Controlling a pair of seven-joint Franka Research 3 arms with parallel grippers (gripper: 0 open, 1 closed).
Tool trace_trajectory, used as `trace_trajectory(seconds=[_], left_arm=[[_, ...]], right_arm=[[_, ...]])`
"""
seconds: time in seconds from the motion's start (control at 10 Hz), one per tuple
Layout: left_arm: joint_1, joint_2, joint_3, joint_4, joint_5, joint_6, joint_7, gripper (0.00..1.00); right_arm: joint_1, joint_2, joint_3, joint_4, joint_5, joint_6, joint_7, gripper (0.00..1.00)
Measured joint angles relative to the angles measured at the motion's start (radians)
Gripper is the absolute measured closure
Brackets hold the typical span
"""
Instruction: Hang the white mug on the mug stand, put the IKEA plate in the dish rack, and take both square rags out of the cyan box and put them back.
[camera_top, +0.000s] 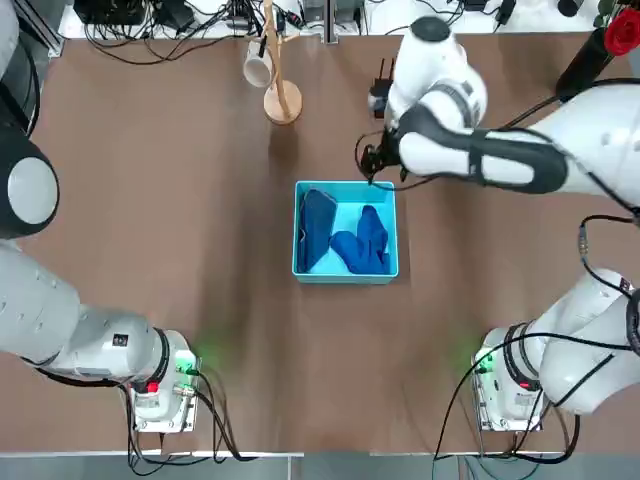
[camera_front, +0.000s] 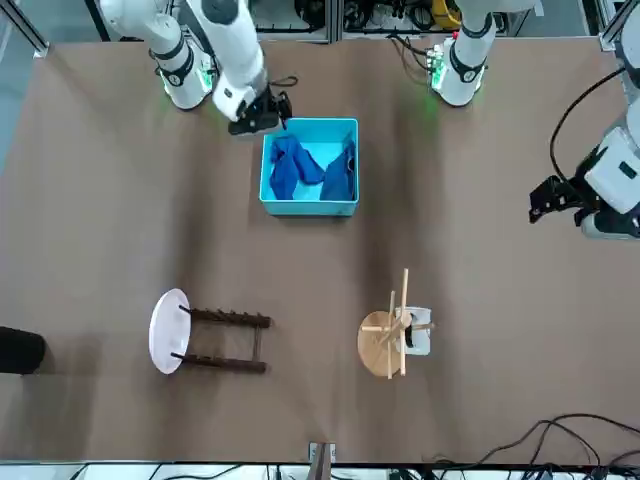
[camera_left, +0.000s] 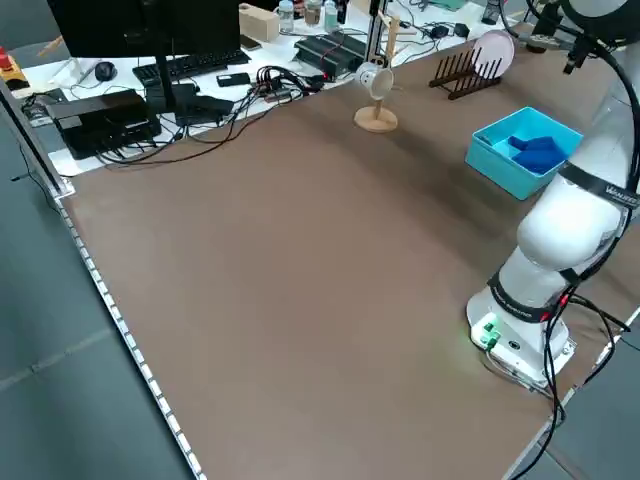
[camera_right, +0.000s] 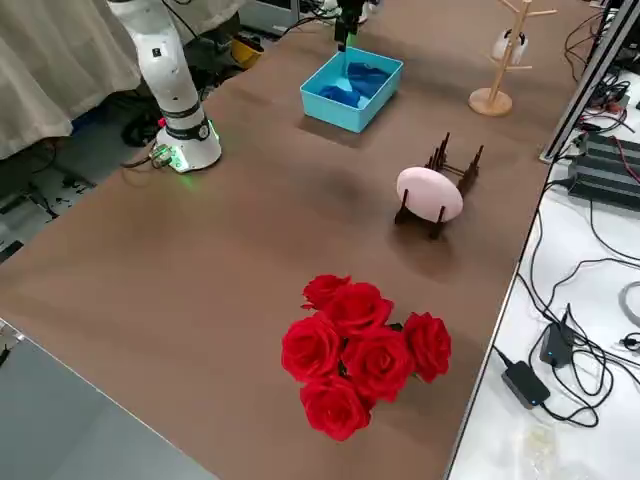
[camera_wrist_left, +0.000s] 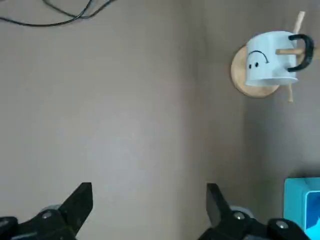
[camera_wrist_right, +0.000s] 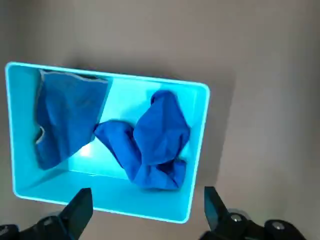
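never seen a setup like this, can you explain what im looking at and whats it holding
Two white robot arms share a brown table. One picture looks straight down, one faces the robot, two look in from its sides, and two come from the wrists.

In the middle sits a cyan box with two blue rags inside. Nearer the front camera, a white mug hangs on a wooden stand, and a white plate stands in a dark rack.

Both grippers are open and hold nothing: the right by the box, the left above bare table.
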Motion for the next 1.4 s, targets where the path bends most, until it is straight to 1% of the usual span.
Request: trace_trajectory(seconds=[0.2, 0.3, 0.4, 0.6, 0.7, 0.8, 1.0, 1.2, 1.4], left_arm=[[-0.012, 0.001, -0.120, -0.045, -0.006, -0.031, -0.038, 0.01], [-0.018, 0.001, -0.170, -0.075, -0.006, -0.032, -0.073, 0.01], [-0.022, 0.001, -0.208, -0.102, -0.006, -0.032, -0.091, 0.02], [-0.022, 0.001, -0.273, -0.162, -0.007, -0.033, -0.096, 0.05], [-0.022, 0.001, -0.302, -0.191, -0.007, -0.027, -0.097, 0.09], [-0.023, 0.001, -0.326, -0.215, -0.007, -0.006, -0.100, 0.09], [-0.023, 0.003, -0.362, -0.278, -0.007, 0.077, -0.102, 0.07], [-0.024, 0.006, -0.398, -0.338, -0.007, 0.146, -0.103, 0.00], [-0.024, 0.008, -0.410, -0.349, -0.007, 0.162, -0.103, 0.00]], right_arm=[[0.043, 0.094, 0.000, -0.013, -0.005, 0.084, 0.033, 0.01], [0.057, 0.125, 0.000, -0.031, -0.007, 0.134, 0.038, 0.01], [0.067, 0.142, 0.000, -0.064, -0.012, 0.183, 0.046, 0.01], [0.080, 0.147, 0.000, -0.117, -0.025, 0.241, 0.050, 0.02], [0.088, 0.149, 0.000, -0.137, -0.027, 0.275, 0.053, 0.02], [0.099, 0.160, 0.000, -0.154, -0.028, 0.311, 0.064, 0.02], [0.124, 0.211, 0.000, -0.165, -0.029, 0.379, 0.093, 0.03], [0.128, 0.256, -0.001, -0.165, -0.029, 0.420, 0.097, 0.05], [0.128, 0.268, -0.003, -0.165, -0.029, 0.434, 0.108, 0.13]])
